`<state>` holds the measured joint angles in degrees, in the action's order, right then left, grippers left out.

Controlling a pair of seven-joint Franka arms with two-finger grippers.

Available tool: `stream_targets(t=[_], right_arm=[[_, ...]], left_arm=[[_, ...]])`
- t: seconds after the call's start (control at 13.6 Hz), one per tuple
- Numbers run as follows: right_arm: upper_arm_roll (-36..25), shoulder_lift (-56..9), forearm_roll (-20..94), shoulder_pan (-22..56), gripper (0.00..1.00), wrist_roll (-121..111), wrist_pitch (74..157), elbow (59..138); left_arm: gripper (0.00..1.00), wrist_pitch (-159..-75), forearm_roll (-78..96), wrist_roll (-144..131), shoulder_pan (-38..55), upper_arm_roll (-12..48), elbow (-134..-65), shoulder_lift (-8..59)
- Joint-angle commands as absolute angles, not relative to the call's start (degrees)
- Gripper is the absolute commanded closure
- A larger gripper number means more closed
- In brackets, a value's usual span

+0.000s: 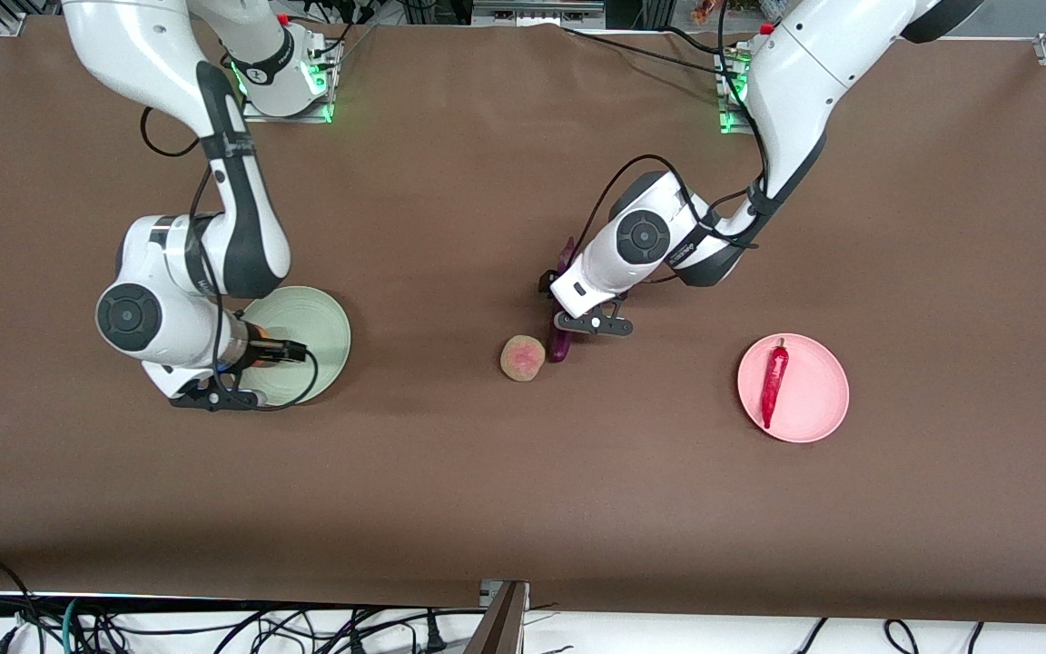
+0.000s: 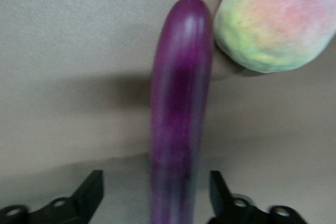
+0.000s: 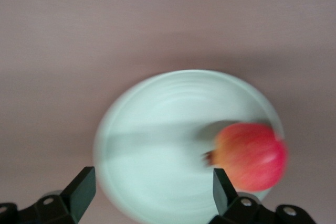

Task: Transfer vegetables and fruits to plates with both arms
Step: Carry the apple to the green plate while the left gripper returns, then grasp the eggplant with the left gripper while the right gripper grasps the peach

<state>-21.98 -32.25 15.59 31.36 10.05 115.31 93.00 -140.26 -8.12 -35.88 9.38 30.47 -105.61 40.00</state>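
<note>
The purple eggplant (image 1: 560, 343) lies on the table, and its length runs between my left gripper's (image 1: 576, 317) open fingers (image 2: 92, 193) in the left wrist view (image 2: 178, 103). The tan-yellow fruit (image 1: 523, 357) sits right beside the eggplant's nearer end and also shows in the left wrist view (image 2: 278, 19). My right gripper (image 1: 273, 351) hangs open and empty over the pale green plate (image 1: 316, 318). The red fruit (image 3: 253, 156) lies on that plate (image 3: 157, 145), close to one finger (image 3: 224, 192). The red chili (image 1: 773, 381) lies on the pink plate (image 1: 821, 386).
Brown cloth covers the table. The pink plate sits toward the left arm's end, the green plate toward the right arm's end. Cables run along the table's near edge.
</note>
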Motion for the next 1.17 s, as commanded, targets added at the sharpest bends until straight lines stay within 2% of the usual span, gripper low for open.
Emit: stream_targets(t=[0.0, 0.07, 0.22, 0.29, 0.37, 0.44, 0.51, 0.81, 1.1], right_arm=[[-17.16, -34.79, 18.71, 32.08, 0.01, 22.80, 113.11, 86.76], [-15.05, -35.41, 18.98, 31.99, 0.01, 26.68, 113.55, 85.27], [-12.23, -37.60, 19.16, 31.99, 0.01, 33.28, 113.91, 81.41], [-10.74, -39.36, 19.86, 31.99, 0.01, 36.62, 113.91, 78.52], [-8.98, -41.55, 19.95, 32.17, 0.01, 40.74, 113.99, 75.88], [-7.92, -43.49, 19.78, 33.21, 0.01, 45.13, 115.56, 73.50], [-7.91, -44.90, 19.69, 34.61, 0.01, 47.79, 117.93, 72.26], [-8.00, -48.60, 19.34, 39.98, 0.01, 56.41, 127.42, 72.16], [-8.00, -50.45, 18.90, 42.54, 0.01, 61.95, 131.82, 72.33]], left_arm=[[0.52, -140.98, -10.20, -36.91, 9.75, 30.15, -105.21, 40.69], [0.64, -140.98, -10.20, -36.91, 9.76, 30.15, -105.29, 41.04], [0.67, -140.98, -10.28, -36.83, 9.76, 30.15, -105.29, 41.13], [0.63, -140.89, -10.28, -36.74, 9.76, 30.15, -105.38, 41.13], [0.41, -140.89, -10.28, -36.74, 9.76, 30.15, -105.47, 41.83], [0.05, -140.98, -10.28, -36.83, 9.84, 30.15, -105.29, 42.79], [0.00, -140.98, -10.28, -36.83, 10.10, 30.15, -105.21, 43.24], [0.00, -140.98, -10.11, -37.00, 10.11, 30.41, -104.33, 42.80], [0.00, -140.98, -10.02, -36.48, 10.46, 30.32, -103.80, 43.06]])
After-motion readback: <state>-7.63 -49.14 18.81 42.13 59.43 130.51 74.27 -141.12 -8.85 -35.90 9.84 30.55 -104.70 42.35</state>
